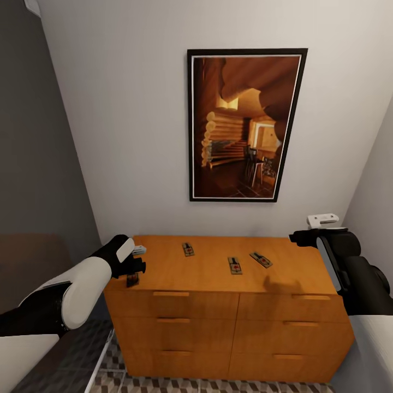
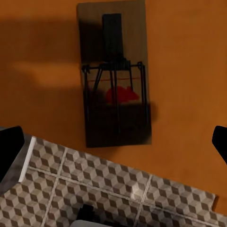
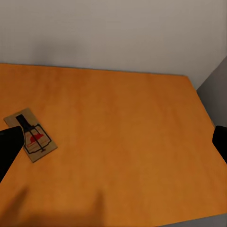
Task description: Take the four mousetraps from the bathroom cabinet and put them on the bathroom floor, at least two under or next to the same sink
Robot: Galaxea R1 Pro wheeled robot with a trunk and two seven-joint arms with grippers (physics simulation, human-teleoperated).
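Four small flat tan wooden mousetraps (image 1: 234, 266) lying on orange-brown wooden cabinet's (image 1: 229, 322) top surface; left end effector (image 2: 113, 142) spread wide above corner trap (image 2: 116, 71); right end effector (image 3: 113, 142) likewise released; light, stiff, thin; best pinched across board edges, clear of wire.

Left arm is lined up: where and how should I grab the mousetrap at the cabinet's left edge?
The mousetrap lies flat at the cabinet top's front-left edge. Probably best: bring the left gripper straight down and pinch across the two long sides, near the overhanging end, clear of the wire.
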